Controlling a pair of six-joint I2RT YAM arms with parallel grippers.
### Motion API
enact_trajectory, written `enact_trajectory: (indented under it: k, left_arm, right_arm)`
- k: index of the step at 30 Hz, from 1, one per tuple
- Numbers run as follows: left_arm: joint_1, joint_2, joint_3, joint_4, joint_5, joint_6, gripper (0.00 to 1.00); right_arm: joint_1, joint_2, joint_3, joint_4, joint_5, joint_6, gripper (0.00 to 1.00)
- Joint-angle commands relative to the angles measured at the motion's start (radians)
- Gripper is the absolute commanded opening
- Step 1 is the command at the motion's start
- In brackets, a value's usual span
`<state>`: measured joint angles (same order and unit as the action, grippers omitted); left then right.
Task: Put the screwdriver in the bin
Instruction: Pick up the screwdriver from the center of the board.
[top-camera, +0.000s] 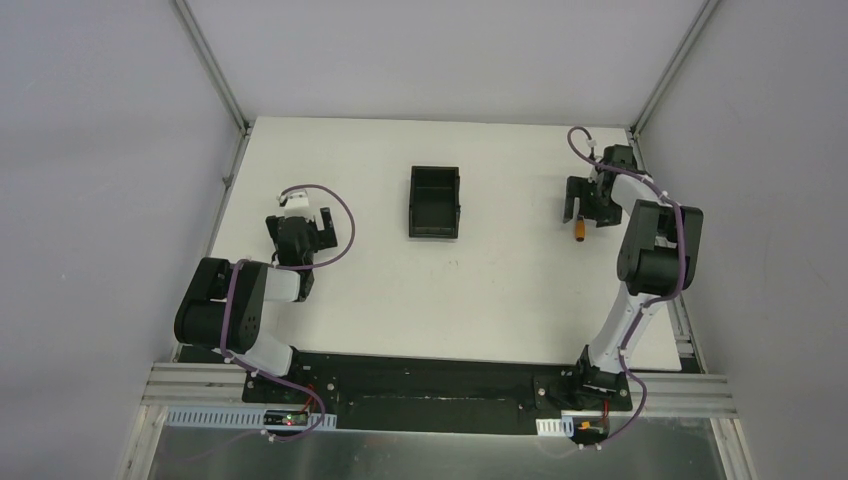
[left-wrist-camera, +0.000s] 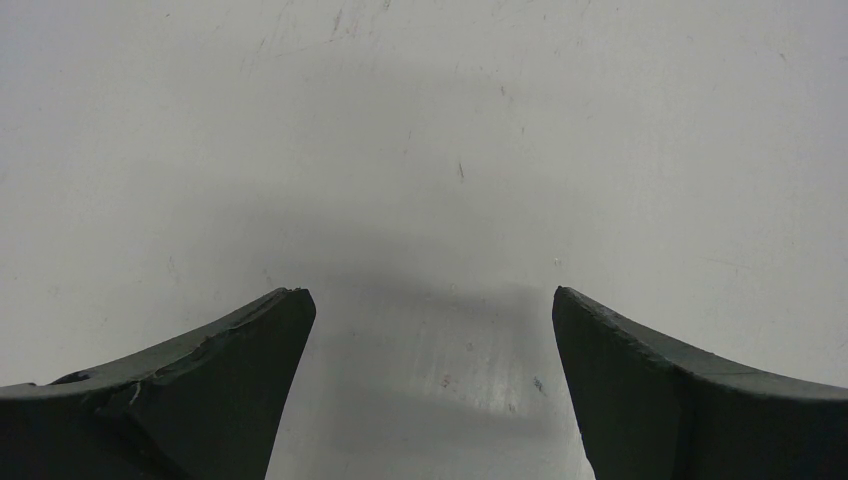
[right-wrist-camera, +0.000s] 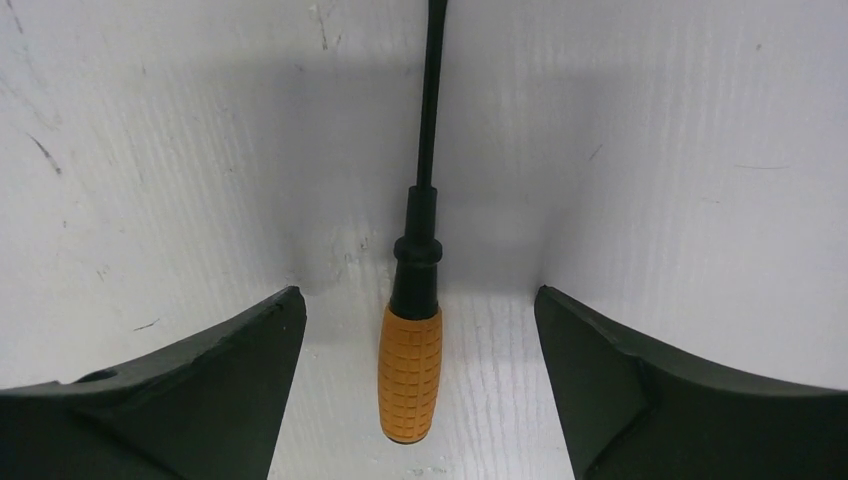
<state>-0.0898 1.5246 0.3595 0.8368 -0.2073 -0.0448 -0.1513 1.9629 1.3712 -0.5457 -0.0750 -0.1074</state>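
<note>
Pickup is the step in hand; the right end effector (right-wrist-camera: 417, 296) straddles the screwdriver (right-wrist-camera: 410, 375), spread wide either side of its orange handle, which lies flat on the desk (top-camera: 500, 290), well apart from the bin (top-camera: 413, 200); next it likely must close on the handle, then lift; the left end effector (left-wrist-camera: 433, 295) hangs wide, empty.

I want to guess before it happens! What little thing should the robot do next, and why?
Probably close the right end effector on the screwdriver: its open fingers sit either side of the orange handle, which lies on the table, ungrasped.
</note>
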Motion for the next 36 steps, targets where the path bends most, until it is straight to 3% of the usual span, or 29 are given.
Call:
enact_trajectory:
  k: [1, 8, 30, 36]
  left_arm:
    - [0.007, -0.023, -0.005, 0.013, 0.006, -0.009, 0.99]
    - [0.007, -0.023, -0.005, 0.013, 0.006, -0.009, 0.99]
    - [0.007, -0.024, -0.004, 0.013, 0.006, -0.009, 0.99]
    - [0.007, -0.023, -0.004, 0.013, 0.007, -0.009, 0.99]
  right_arm:
    - [0.013, 0.017, 0.051, -0.026, 0.059, -0.016, 0.88]
    - [0.016, 0.056, 0.064, -0.049, 0.047, -0.018, 0.73]
    - [0.016, 0.079, 0.078, -0.089, -0.007, -0.005, 0.09]
    - [0.016, 0.034, 0.129, -0.134, 0.026, 0.035, 0.02]
